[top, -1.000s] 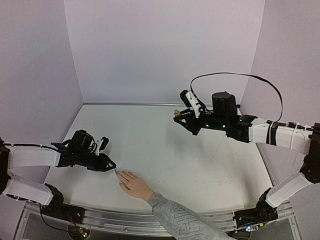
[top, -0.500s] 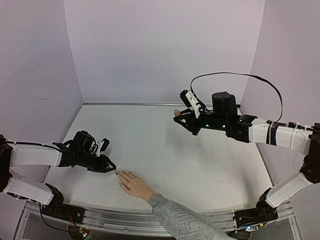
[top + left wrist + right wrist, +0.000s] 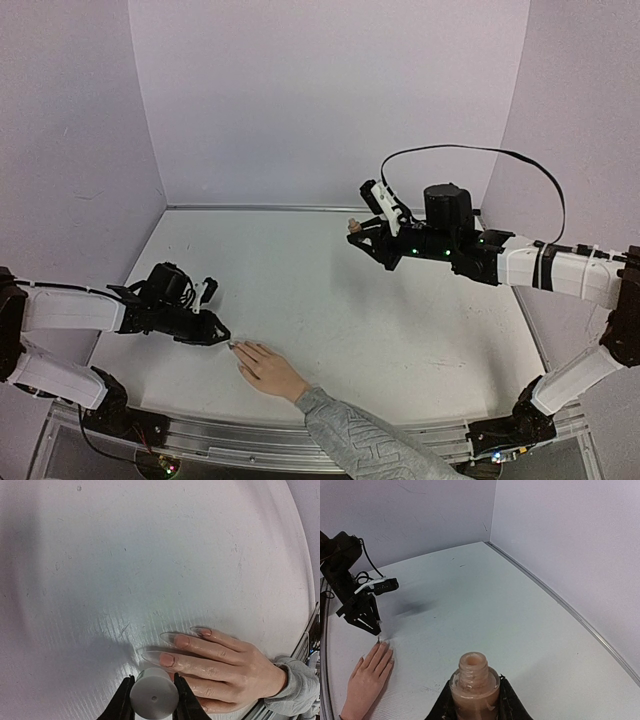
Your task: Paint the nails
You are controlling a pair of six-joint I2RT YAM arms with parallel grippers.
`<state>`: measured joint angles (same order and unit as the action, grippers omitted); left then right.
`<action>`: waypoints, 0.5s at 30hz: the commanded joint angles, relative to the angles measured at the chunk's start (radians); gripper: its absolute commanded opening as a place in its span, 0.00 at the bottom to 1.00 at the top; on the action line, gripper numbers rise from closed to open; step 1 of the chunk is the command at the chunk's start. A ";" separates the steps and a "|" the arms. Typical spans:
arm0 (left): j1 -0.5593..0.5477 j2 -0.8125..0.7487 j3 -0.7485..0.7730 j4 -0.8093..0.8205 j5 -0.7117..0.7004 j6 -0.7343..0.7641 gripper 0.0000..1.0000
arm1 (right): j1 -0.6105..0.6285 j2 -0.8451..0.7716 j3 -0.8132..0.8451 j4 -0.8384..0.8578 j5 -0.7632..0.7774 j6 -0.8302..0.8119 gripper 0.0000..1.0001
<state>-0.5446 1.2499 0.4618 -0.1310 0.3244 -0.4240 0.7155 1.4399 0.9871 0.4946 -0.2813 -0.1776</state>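
Setting: a white table (image 3: 330,290) scuffed with faint marks, enclosed by plain lilac walls (image 3: 330,100).
Human hand (image 3: 268,370): lies palm down near the table's front edge, fingers together and pointing toward the left arm; a grey patterned sleeve (image 3: 360,440) covers the wrist.
Nails (image 3: 181,641): in the left wrist view they look pale pink at the base and run out into long, pointed, nearly clear tips that lie flat on the table. Three show; the rest are hidden behind the cap.
Left gripper (image 3: 218,332): low over the table, just beside the fingertips, jaws clenched on a round grey-white cap (image 3: 154,697) seen end-on, right over the fingers.
Brush contact: a thin tip under that gripper reaches the fingertips in the right wrist view; too small to tell whether it touches a nail.
Right gripper (image 3: 362,235): raised over the far right of the table, well apart from the hand, jaws grasping an open bottle (image 3: 474,682) of beige polish, held upright.
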 commanded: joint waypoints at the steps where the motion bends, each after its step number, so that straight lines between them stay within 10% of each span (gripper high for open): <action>1: -0.002 0.005 0.041 0.012 -0.034 -0.005 0.00 | -0.005 -0.018 0.007 0.054 -0.018 0.015 0.00; 15: -0.002 -0.034 0.026 -0.001 -0.080 -0.017 0.00 | -0.006 -0.015 0.007 0.053 -0.024 0.019 0.00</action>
<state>-0.5446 1.2629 0.4709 -0.1322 0.2604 -0.4358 0.7139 1.4399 0.9871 0.4946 -0.2817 -0.1749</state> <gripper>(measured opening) 0.233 0.220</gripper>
